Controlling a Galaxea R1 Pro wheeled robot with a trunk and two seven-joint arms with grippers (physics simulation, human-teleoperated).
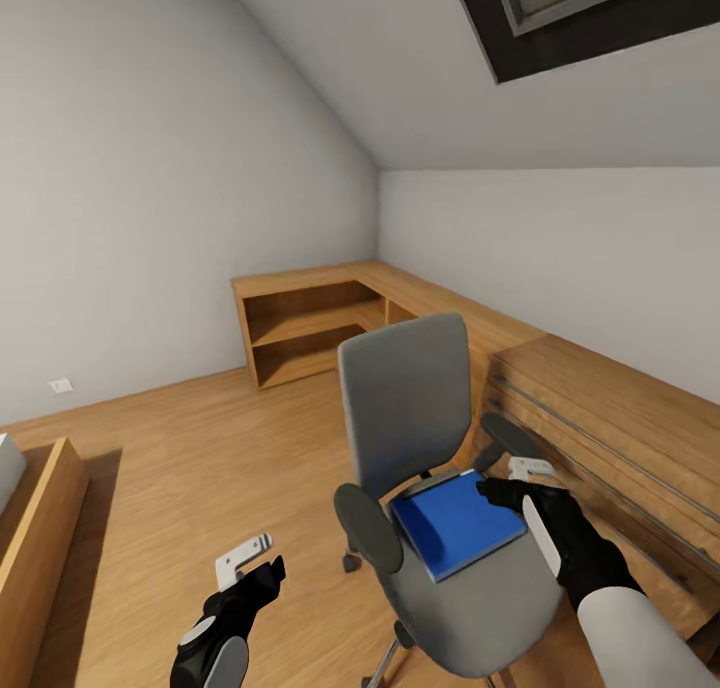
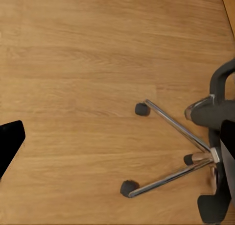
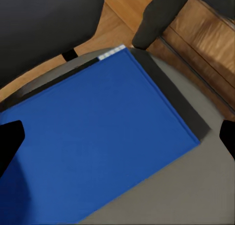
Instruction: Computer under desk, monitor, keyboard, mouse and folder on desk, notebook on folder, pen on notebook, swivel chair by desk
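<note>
Right gripper point(image 1: 512, 480) is hovering just over the far right edge of the blue folder point(image 1: 455, 523), fingers spread apart as the right wrist view shows, with a dark fingertip point(image 3: 10, 144) at either side of the frame and nothing between them yet. The folder is lying flat on the grey seat of the swivel chair point(image 1: 405, 398), slightly askew, its spine edge toward the backrest. For a clean pickup, the gripper is probably best brought down at the folder's free edge near the armrest point(image 1: 510, 436), so one finger can slide under and the other press on the cover; a flat thing like this is likely to slip if pinched shallowly. Left gripper point(image 1: 250, 560) is hanging low over the wooden floor point(image 1: 200, 448) beside the chair's caster base point(image 2: 169, 151), fingers looking parted and empty. Beyond the chair, the wooden desk point(image 1: 610, 398) is running along the wall, waiting for the folder.
</note>
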